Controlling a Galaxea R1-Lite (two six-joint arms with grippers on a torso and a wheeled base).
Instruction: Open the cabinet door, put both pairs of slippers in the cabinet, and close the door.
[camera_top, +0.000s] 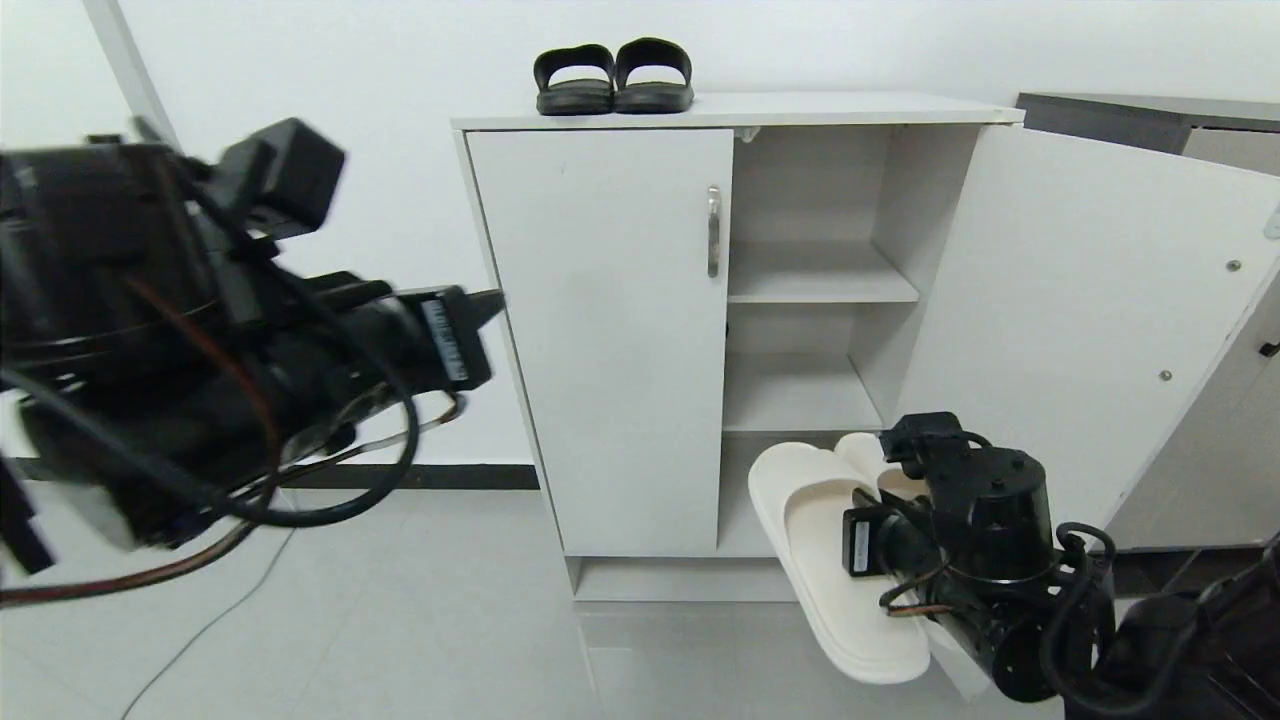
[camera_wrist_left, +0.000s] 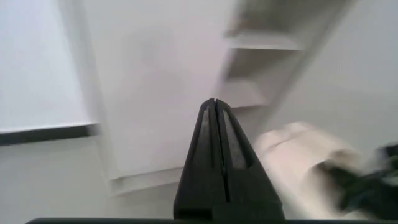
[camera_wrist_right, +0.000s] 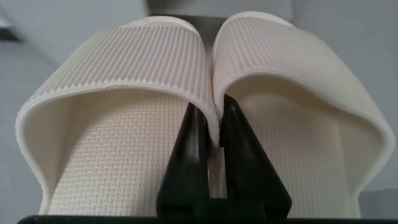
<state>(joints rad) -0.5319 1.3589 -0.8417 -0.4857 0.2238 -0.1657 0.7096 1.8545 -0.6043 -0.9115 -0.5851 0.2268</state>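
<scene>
Nearest to me, low on the right, the right gripper (camera_wrist_right: 213, 118) is clamped on the white slippers (camera_top: 830, 560). Its black fingers (camera_wrist_right: 189, 149) pinch the two inner edges together, so the pair hangs side by side as one bundle. The arm is bent low, wrist towards the cabinet (camera_top: 600, 350), and the slippers tilt with their far ends at the mouth of the lowest compartment (whether they cross the lip, I cannot tell). The right door (camera_top: 1080, 330) is swung wide, and the slippers lie between its inner face and the edge of the left door (camera_top: 600, 400). Bare floor (camera_top: 400, 600) lies open in front, crossed by a thin cable (camera_top: 220, 610). Over on the left, the left gripper (camera_wrist_left: 215, 109) hangs raised and well apart from the cabinet's side, fingers pressed together on nothing. Beyond, the left door is closed, its handle (camera_top: 713, 230) at the inner edge, and two shelves (camera_top: 815, 285) show in the open half. The black slippers (camera_top: 613, 78) sit paired on the cabinet top against the wall (camera_top: 350, 60)
</scene>
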